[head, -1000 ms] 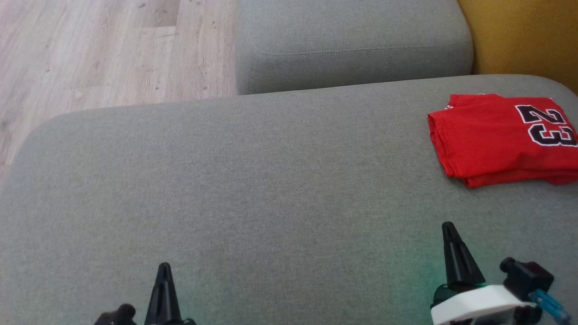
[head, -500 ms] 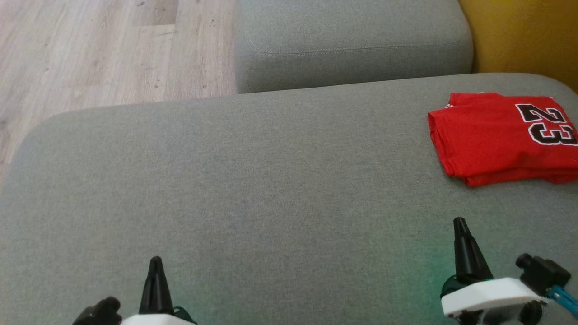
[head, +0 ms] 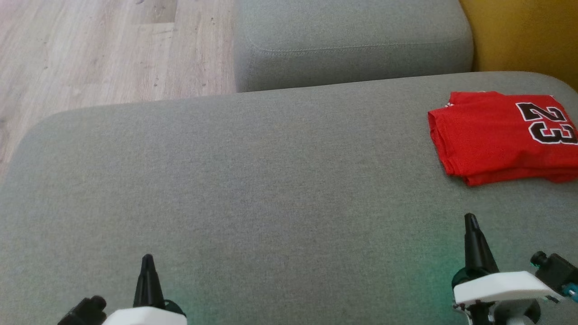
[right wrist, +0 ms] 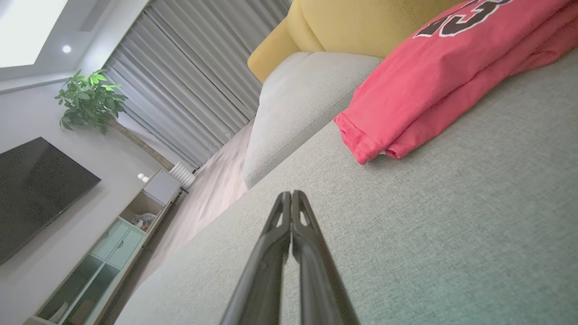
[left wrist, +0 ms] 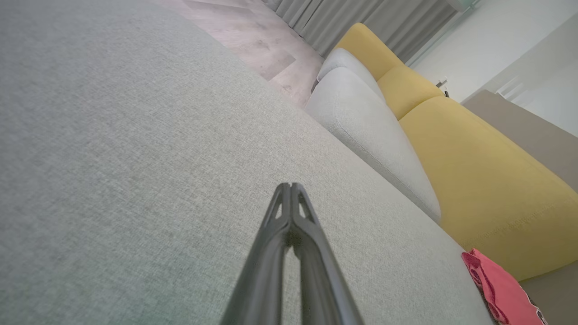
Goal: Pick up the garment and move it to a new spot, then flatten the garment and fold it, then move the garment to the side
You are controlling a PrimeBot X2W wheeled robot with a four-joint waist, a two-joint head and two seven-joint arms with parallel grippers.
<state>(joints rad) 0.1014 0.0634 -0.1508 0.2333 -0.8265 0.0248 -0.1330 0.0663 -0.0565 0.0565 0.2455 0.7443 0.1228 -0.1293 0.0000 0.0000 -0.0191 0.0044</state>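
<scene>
A: Where's your garment (head: 499, 144)?
B: Folded at the grey cushion's (head: 253, 180) right edge. Your left claw (head: 147, 262) and right claw (head: 471, 221) are pinched closed, holding nothing.
A: Next?
B: Side move looks finished; you probably just park both arms.

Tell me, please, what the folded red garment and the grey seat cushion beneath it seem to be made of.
Folded red garment with a black 23: soft matte textile, likely cotton or polyester knit; it lies in limp layers with a stitched hem. Grey seat cushion: coarse woven upholstery fabric, matte and heathered; the weave's grain shows in both wrist views.
</scene>
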